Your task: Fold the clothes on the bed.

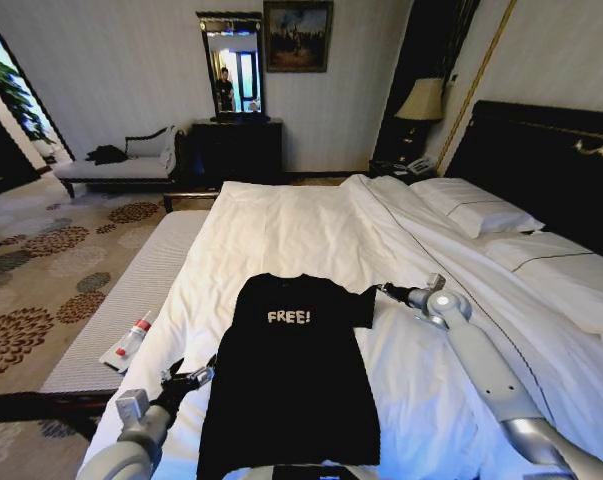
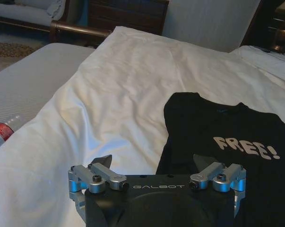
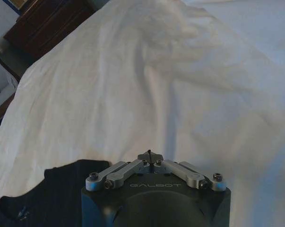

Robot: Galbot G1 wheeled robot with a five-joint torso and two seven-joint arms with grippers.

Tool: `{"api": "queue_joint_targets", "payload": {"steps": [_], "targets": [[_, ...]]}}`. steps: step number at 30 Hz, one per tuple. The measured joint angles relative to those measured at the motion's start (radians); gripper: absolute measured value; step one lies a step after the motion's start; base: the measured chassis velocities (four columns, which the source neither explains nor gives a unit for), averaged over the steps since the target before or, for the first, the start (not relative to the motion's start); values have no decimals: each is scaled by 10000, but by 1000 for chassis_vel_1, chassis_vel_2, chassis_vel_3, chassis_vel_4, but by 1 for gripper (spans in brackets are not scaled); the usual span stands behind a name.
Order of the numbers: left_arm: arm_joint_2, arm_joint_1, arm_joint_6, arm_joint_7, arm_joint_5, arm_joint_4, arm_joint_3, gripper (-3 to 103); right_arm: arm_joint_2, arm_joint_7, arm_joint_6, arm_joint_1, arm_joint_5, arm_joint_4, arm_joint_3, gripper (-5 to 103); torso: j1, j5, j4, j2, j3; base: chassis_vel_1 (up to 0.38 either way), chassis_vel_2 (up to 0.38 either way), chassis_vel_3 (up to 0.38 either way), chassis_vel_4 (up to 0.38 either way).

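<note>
Hotel-type room: patterned carpet (image 1: 51, 270) at 9 o'clock, a pale chaise (image 1: 121, 160) against the far wall at 11, a dark dresser (image 1: 236, 150) with a mirror (image 1: 231, 65) above it at 12, and a lamp (image 1: 421, 100) on the nightstand at 1.

The bed (image 1: 281, 230) takes the centre of the head view. It has a white duvet, pillows (image 1: 481, 205) at 2 o'clock, and a dark headboard (image 1: 551, 160) along the right side. A grey bench (image 1: 131, 300) sits flush against its left edge, at 8–9 o'clock.

The black T-shirt (image 1: 291, 380) lies flat on the duvet at 6 o'clock from bed centre, front up, with the white "FREE!" print readable and the collar toward 12. Its right sleeve is spread out toward 3. The hem runs down to the lower frame edge.

The right arm reaches in from 4 o'clock. The right gripper (image 1: 389, 291) is at the tip of the right sleeve. In the right wrist view its fingers (image 3: 150, 156) are pinched together. I cannot tell whether any fabric is caught between them; the black cloth (image 3: 47, 189) lies just beside it.

The left gripper (image 1: 186, 378) is at 7 o'clock, just beside the shirt's left edge, low over the duvet. In the left wrist view its fingers (image 2: 103, 161) are spread wide apart, with nothing between them.

A small plastic bottle (image 1: 133, 338) with a red label lies on the bench at 8 o'clock, well apart from the shirt.
</note>
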Motion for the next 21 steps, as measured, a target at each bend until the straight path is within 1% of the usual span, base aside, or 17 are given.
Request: {"api": "queue_joint_targets", "payload": {"steps": [8, 13, 14, 17, 18, 21], "targets": [[10, 23, 3, -13, -6, -62, -35, 99, 75, -57, -3, -230, -77, 426, -209, 0, 0, -2, 0, 0, 0, 0, 0, 0, 0], [-18, 43, 2, -19, -5, -3, -28, 99, 76, 118, -78, -362, -158, 1564, -649, 0, 0, -4, 1, 0, 0, 0, 0, 0, 0], [-18, 43, 2, -19, -5, -3, -28, 99, 76, 118, -78, -362, -158, 1564, -649, 0, 0, -4, 1, 0, 0, 0, 0, 0, 0], [-12, -25, 3, -19, -10, 40, 5, 99, 68, 360, -232, -246, -99, 2527, -1196, 0, 0, -6, 2, 0, 0, 0, 0, 0, 0], [-12, -25, 3, -19, -10, 40, 5, 99, 68, 360, -232, -246, -99, 2527, -1196, 0, 0, -6, 2, 0, 0, 0, 0, 0, 0], [20, -64, 15, -18, -71, 56, 6, 99, 63, 578, -333, -51, -68, 3143, -1823, 0, 0, -4, 1, 0, 0, 0, 0, 0, 0]]}}
